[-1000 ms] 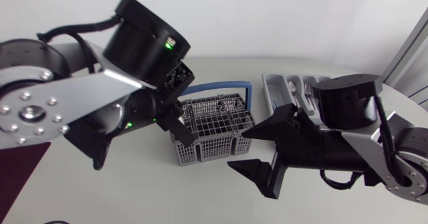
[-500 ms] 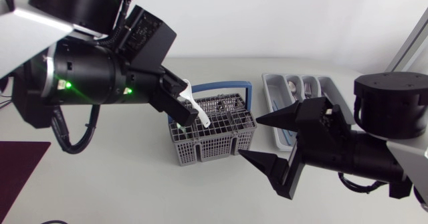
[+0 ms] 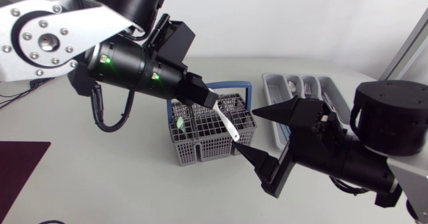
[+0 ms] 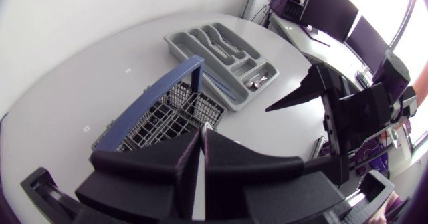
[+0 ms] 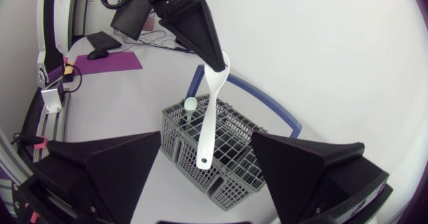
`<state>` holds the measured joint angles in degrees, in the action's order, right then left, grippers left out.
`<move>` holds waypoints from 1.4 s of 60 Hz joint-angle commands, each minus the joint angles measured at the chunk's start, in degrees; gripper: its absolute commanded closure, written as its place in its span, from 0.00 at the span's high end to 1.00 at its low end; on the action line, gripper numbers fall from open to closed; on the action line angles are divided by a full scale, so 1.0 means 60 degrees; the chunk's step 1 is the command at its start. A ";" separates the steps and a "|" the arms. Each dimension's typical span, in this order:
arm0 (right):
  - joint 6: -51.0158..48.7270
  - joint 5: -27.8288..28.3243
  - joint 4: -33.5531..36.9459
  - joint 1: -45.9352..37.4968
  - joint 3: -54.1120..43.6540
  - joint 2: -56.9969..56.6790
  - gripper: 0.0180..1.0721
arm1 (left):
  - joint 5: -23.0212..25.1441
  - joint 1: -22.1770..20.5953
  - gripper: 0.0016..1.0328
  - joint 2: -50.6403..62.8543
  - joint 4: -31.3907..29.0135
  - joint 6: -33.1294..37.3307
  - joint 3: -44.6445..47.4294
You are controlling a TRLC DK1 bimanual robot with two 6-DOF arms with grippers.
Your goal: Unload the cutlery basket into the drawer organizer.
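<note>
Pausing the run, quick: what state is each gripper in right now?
Left gripper: shut on the white utensil.
Right gripper: open, holding nothing.

- Left gripper (image 3: pixel 208 99) was just above the grey wire-mesh cutlery basket (image 3: pixel 208 146) 1 s ago; it's now at about the same height and further toward the right arm.
- The white plastic spoon (image 3: pixel 225 121) wasn't visible 1 s ago. It appeared clamped in the left fingers 0.5 s ago, and its free end now hangs slantwise over the basket's right side.
- Right gripper (image 3: pixel 249 132), fingers spread wide, has risen a little; the spoon's free end now sits just beside its fingertips.
</note>
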<state>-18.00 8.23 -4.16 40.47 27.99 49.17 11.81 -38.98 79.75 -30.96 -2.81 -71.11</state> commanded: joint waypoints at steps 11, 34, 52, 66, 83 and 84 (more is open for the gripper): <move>0.0261 -0.0434 -0.0800 0.0096 -0.0021 0.0887 0.86 | 0.0521 0.0008 0.13 0.0479 0.0018 -0.0425 -0.0511; 0.0583 -0.0844 -0.1078 0.0125 0.0960 0.2045 0.73 | 0.0712 0.0022 0.13 0.0552 -0.0011 -0.0455 -0.0467; 0.0656 -0.0991 -0.1254 0.0213 0.1195 0.2352 0.58 | 0.0873 0.0008 0.13 0.0742 -0.0069 -0.0455 -0.0570; 0.0656 -0.1122 -0.1342 0.0272 0.1253 0.2499 0.45 | 0.0990 0.0008 0.13 0.0772 -0.0084 -0.0469 -0.0570; 0.0641 -0.1225 -0.1386 0.0389 0.1297 0.2660 0.25 | 0.0990 -0.0007 0.13 0.0742 -0.0099 -0.0469 -0.0570; 0.0641 -0.1225 -0.1386 0.0389 0.1297 0.2660 0.25 | 0.0990 -0.0007 0.13 0.0742 -0.0099 -0.0469 -0.0570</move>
<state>-15.03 1.43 -11.88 42.30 34.22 64.27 17.12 -38.79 83.59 -31.05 -4.51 -72.82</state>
